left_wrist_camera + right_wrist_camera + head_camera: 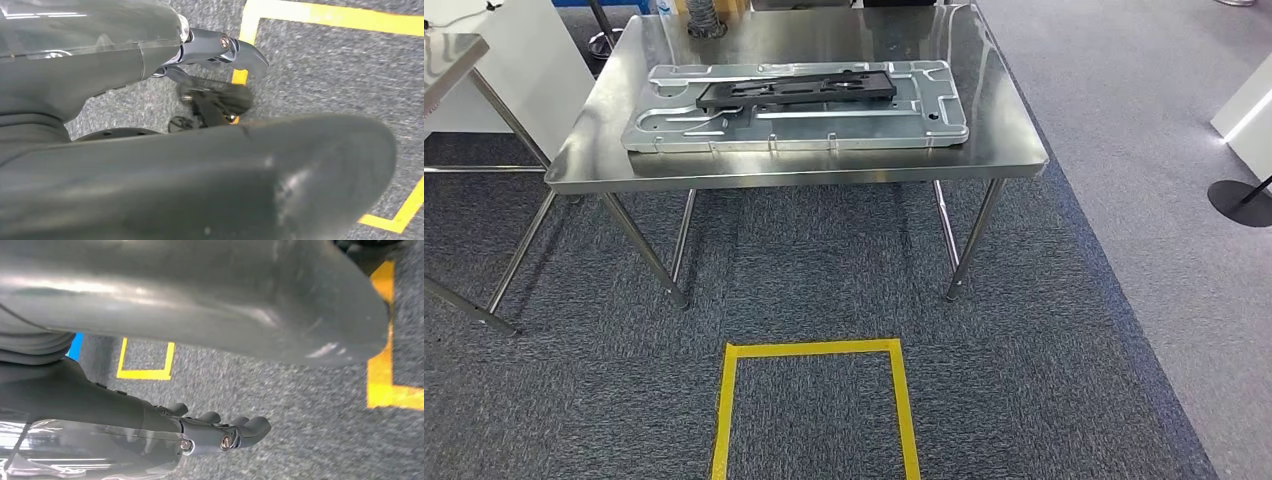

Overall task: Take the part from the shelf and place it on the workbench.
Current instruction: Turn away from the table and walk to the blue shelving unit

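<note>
A flat black part (796,92) lies on a large silver metal plate (794,128) on top of the steel workbench (824,170), ahead of me in the head view. My left hand (210,47) hangs beside my body over the grey carpet, its dark fingers (240,52) apart from the thick thumb (280,175) and holding nothing. Hanging over the carpet on the other side, my right hand (215,432) has its fingers (250,427) stretched out, the thumb (250,315) well apart from them, and it also holds nothing.
A yellow taped square (814,350) marks the carpet between me and the workbench. A second steel table (449,60) stands at the far left with a white cabinet (524,60) behind it. At the right are a black stand base (1239,200) and a white unit (1249,110).
</note>
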Motion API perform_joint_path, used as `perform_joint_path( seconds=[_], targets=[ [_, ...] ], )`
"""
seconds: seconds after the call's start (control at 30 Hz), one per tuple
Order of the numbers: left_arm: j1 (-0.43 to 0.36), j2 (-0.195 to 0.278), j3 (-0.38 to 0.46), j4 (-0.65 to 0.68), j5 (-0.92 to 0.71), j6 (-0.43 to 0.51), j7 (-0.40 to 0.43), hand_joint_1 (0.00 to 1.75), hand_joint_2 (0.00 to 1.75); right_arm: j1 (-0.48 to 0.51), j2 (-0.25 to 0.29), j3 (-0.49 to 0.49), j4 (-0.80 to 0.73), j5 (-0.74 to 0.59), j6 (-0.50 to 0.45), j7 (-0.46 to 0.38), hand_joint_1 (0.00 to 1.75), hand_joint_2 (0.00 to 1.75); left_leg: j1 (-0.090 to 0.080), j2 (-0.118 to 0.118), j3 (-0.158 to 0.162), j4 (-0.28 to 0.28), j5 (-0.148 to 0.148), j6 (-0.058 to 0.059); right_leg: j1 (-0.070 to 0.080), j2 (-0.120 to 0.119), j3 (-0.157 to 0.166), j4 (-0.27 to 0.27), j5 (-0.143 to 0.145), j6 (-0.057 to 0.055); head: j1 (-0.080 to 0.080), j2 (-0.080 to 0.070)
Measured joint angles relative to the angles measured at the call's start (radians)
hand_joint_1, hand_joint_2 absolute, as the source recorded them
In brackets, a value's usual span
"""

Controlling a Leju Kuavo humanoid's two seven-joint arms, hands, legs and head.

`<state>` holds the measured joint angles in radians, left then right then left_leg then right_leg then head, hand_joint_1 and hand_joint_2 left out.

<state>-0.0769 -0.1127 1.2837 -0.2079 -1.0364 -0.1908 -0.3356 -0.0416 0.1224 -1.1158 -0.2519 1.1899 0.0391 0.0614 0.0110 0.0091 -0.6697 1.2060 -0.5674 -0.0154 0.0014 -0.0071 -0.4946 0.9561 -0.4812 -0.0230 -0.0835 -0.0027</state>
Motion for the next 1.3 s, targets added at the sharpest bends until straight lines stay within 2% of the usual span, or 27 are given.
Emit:
perform_joint_path(
  seconds=[0.03, 0.07, 0.1, 0.17, 0.23, 0.3, 0.37, 0.4, 0.5, 0.53, 0.57, 0.6, 0.63, 0.67, 0.7, 0.77, 0.8, 0.87, 0.9, 0.97, 1.03, 1.07, 1.1, 1.13, 1.2, 1.27, 1.3],
  targets=[
    [0.0, 0.0, 0.0, 0.0, 0.0, 0.003, 0.0, 0.0, 0.0, 0.0, -0.006, 0.0, 0.003, 0.0, 0.003, -0.001, 0.0, 0.0, 0.0, 0.0, -0.012, 0.058, -0.024, -0.001, 0.002, -0.001, -0.014, 0.004, 0.007, -0.001, 0.0, 0.0],
    [0.0, 0.0, 0.0, 0.0, 0.0, 0.005, 0.0, 0.0, 0.0, 0.0, -0.011, 0.0, 0.005, 0.0, 0.004, -0.002, 0.0, 0.0, 0.0, 0.0, -0.01, 0.089, -0.026, -0.001, 0.004, -0.001, -0.029, 0.009, 0.015, -0.001, 0.0, 0.0],
    [0.0, 0.0, 0.0, 0.0, 0.0, 0.007, 0.0, 0.0, 0.0, -0.001, -0.016, 0.0, 0.008, 0.001, 0.005, -0.003, 0.0, 0.0, 0.0, 0.0, 0.009, 0.082, -0.008, 0.0, 0.006, -0.001, -0.044, 0.015, 0.021, -0.001, 0.0, 0.0],
    [-0.001, 0.0, 0.0, 0.0, 0.0, 0.01, 0.0, 0.0, 0.0, -0.001, -0.022, 0.0, 0.013, 0.002, 0.006, -0.006, 0.0, 0.0, -0.001, -0.001, 0.098, -0.034, 0.04, 0.008, 0.007, 0.0, -0.071, 0.028, 0.033, 0.003, 0.0, 0.0],
    [-0.003, 0.0, 0.0, 0.0, 0.001, 0.013, -0.003, 0.0, 0.0, -0.002, -0.026, 0.0, 0.017, 0.004, 0.01, -0.012, 0.0, 0.0, -0.006, -0.002, 0.191, -0.176, 0.046, 0.018, 0.008, 0.001, -0.089, 0.038, 0.045, 0.011, 0.0, 0.0],
    [-0.003, 0.001, 0.0, 0.0, 0.0, 0.015, -0.008, 0.0, 0.0, -0.002, -0.027, 0.0, 0.02, 0.005, 0.015, -0.017, 0.0, 0.0, -0.013, -0.002, 0.219, -0.232, 0.036, 0.026, 0.007, 0.0, -0.097, 0.041, 0.058, 0.023, 0.0, 0.0],
    [-0.002, 0.0, 0.0, 0.0, 0.0, 0.015, -0.012, 0.0, 0.0, -0.003, -0.027, 0.0, 0.021, 0.006, 0.018, -0.022, 0.0, 0.0, -0.011, 0.001, 0.207, -0.241, 0.051, 0.038, 0.004, 0.001, -0.104, 0.045, 0.059, 0.034, 0.0, 0.0],
    [-0.002, 0.001, 0.0, 0.0, -0.001, 0.015, -0.014, 0.0, 0.0, -0.003, -0.027, 0.0, 0.022, 0.006, 0.018, -0.024, 0.0, 0.0, -0.009, 0.003, 0.199, -0.244, 0.062, 0.046, 0.003, 0.003, -0.112, 0.062, 0.038, 0.04, 0.0, 0.0],
    [-0.005, 0.001, 0.0, 0.0, -0.001, 0.014, -0.017, 0.0, 0.0, -0.004, -0.026, 0.0, 0.025, 0.006, 0.018, -0.026, 0.0, 0.0, -0.009, 0.007, 0.165, -0.246, 0.093, 0.06, -0.006, 0.006, -0.156, 0.214, -0.096, 0.057, 0.0, 0.0],
    [-0.006, 0.001, 0.0, 0.0, -0.001, 0.014, -0.017, 0.0, 0.0, -0.004, -0.025, 0.0, 0.026, 0.006, 0.019, -0.026, 0.0, 0.0, -0.009, 0.007, 0.152, -0.245, 0.102, 0.059, -0.01, 0.006, -0.167, 0.272, -0.124, 0.062, 0.0, 0.0],
    [-0.006, 0.001, 0.0, 0.0, -0.001, 0.013, -0.017, 0.0, 0.0, -0.005, -0.023, 0.0, 0.027, 0.006, 0.019, -0.026, 0.0, 0.0, -0.009, 0.008, 0.139, -0.243, 0.112, 0.057, -0.013, 0.006, -0.166, 0.307, -0.128, 0.066, 0.0, 0.0],
    [-0.006, 0.001, 0.0, 0.0, -0.001, 0.012, -0.016, 0.0, 0.0, -0.006, -0.022, 0.0, 0.027, 0.006, 0.019, -0.026, 0.0, 0.0, -0.009, 0.008, 0.124, -0.239, 0.122, 0.055, -0.016, 0.006, -0.151, 0.311, -0.11, 0.069, 0.0, 0.0],
    [-0.006, 0.001, 0.0, 0.0, -0.001, 0.011, -0.016, 0.0, 0.0, -0.007, -0.022, 0.0, 0.027, 0.006, 0.019, -0.027, 0.0, 0.0, -0.008, 0.008, 0.108, -0.235, 0.132, 0.051, -0.018, 0.006, -0.119, 0.279, -0.079, 0.071, 0.0, 0.0],
    [-0.007, 0.001, 0.0, 0.0, -0.001, 0.01, -0.016, 0.0, 0.0, -0.008, -0.022, 0.0, 0.027, 0.006, 0.019, -0.027, 0.0, 0.0, -0.006, 0.008, 0.094, -0.229, 0.14, 0.047, -0.021, 0.005, -0.072, 0.219, -0.052, 0.072, 0.0, 0.0],
    [-0.008, 0.001, 0.0, 0.0, -0.001, 0.01, -0.015, 0.0, 0.0, -0.01, -0.022, 0.0, 0.027, 0.006, 0.019, -0.027, 0.0, 0.0, -0.006, 0.008, 0.079, -0.221, 0.146, 0.043, -0.021, 0.006, -0.019, 0.141, -0.043, 0.071, 0.0, 0.0],
    [-0.009, 0.001, 0.0, 0.0, 0.0, 0.011, -0.015, 0.0, 0.0, -0.013, -0.022, 0.0, 0.027, 0.006, 0.019, -0.028, 0.0, 0.0, -0.007, 0.007, 0.062, -0.211, 0.159, 0.031, -0.017, 0.007, 0.053, 0.026, -0.055, 0.058, 0.0, 0.0],
    [-0.01, 0.001, 0.0, 0.0, 0.001, 0.013, -0.014, 0.0, 0.0, -0.014, -0.022, 0.0, 0.027, 0.005, 0.019, -0.031, 0.0, 0.0, -0.007, 0.007, 0.058, -0.209, 0.165, 0.024, -0.013, 0.008, 0.064, 0.002, -0.064, 0.049, 0.0, 0.0],
    [-0.012, 0.001, 0.0, 0.0, 0.006, 0.017, -0.011, 0.0, 0.0, -0.013, -0.022, 0.0, 0.027, 0.001, 0.021, -0.04, 0.0, 0.0, -0.004, 0.007, 0.054, -0.207, 0.171, 0.011, -0.012, 0.006, 0.056, -0.002, -0.057, 0.029, 0.0, 0.0],
    [-0.011, 0.001, 0.0, 0.0, 0.008, 0.019, -0.008, 0.0, 0.0, -0.013, -0.022, 0.0, 0.027, -0.002, 0.023, -0.044, 0.0, 0.0, -0.002, 0.005, 0.047, -0.193, 0.155, 0.007, -0.012, 0.004, 0.051, -0.002, -0.049, 0.019, 0.0, 0.0],
    [-0.01, 0.002, 0.0, 0.0, 0.011, 0.022, -0.006, 0.0, 0.0, -0.012, -0.025, 0.0, 0.027, -0.006, 0.023, -0.05, 0.0, 0.0, 0.001, 0.002, 0.018, -0.108, 0.077, 0.002, -0.012, 0.0, 0.036, -0.004, -0.032, 0.005, 0.0, 0.0],
    [-0.008, 0.001, 0.0, 0.0, 0.011, 0.025, -0.004, 0.0, 0.0, -0.011, -0.031, 0.0, 0.027, -0.006, 0.02, -0.054, 0.0, 0.0, 0.002, 0.001, -0.018, 0.023, -0.003, -0.002, -0.008, 0.0, 0.016, 0.0, -0.017, 0.001, 0.0, 0.0],
    [-0.007, 0.001, 0.0, 0.0, 0.011, 0.026, -0.003, 0.0, 0.0, -0.01, -0.034, 0.0, 0.027, -0.006, 0.018, -0.055, 0.0, 0.0, 0.002, 0.001, -0.025, 0.067, -0.014, -0.003, -0.006, 0.0, 0.005, 0.003, -0.011, 0.001, 0.0, 0.0],
    [-0.007, 0.001, 0.0, 0.0, 0.011, 0.027, -0.001, 0.0, 0.0, -0.009, -0.037, 0.0, 0.027, -0.006, 0.014, -0.055, 0.0, 0.0, 0.002, 0.001, -0.013, 0.075, -0.006, -0.002, -0.005, 0.0, -0.006, 0.007, -0.006, 0.002, 0.0, 0.0],
    [-0.006, 0.001, 0.0, 0.0, 0.011, 0.028, 0.0, 0.0, 0.0, -0.009, -0.039, 0.0, 0.028, -0.006, 0.01, -0.054, 0.0, 0.0, 0.002, 0.001, 0.017, 0.044, 0.014, -0.001, -0.004, 0.001, -0.017, 0.013, -0.002, 0.004, 0.0, 0.0],
    [-0.007, 0.002, 0.0, 0.0, 0.011, 0.029, 0.002, 0.0, 0.0, -0.008, -0.042, 0.0, 0.029, -0.006, 0.0, -0.051, 0.0, 0.87, 0.001, 0.001, 0.117, -0.097, 0.049, 0.006, -0.004, 0.002, -0.033, 0.026, 0.003, 0.009, 0.0, 0.0],
    [-0.009, 0.002, 0.0, 0.0, 0.012, 0.03, 0.003, 0.0, 0.0, -0.008, -0.042, -0.001, 0.03, -0.008, -0.005, -0.049, 0.0, 1.75, -0.003, 0.0, 0.18, -0.197, 0.055, 0.015, -0.002, 0.001, -0.043, 0.036, 0.007, 0.018, 0.0, 0.0],
    [-0.009, 0.002, 0.0, 0.0, 0.013, 0.03, 0.004, 0.0, 0.0, -0.008, -0.042, -0.002, 0.031, -0.009, -0.006, -0.048, 0.0, 1.75, -0.006, 0.0, 0.186, -0.213, 0.052, 0.018, -0.002, 0.001, -0.046, 0.038, 0.01, 0.024, 0.0, 0.0]
  ],
)
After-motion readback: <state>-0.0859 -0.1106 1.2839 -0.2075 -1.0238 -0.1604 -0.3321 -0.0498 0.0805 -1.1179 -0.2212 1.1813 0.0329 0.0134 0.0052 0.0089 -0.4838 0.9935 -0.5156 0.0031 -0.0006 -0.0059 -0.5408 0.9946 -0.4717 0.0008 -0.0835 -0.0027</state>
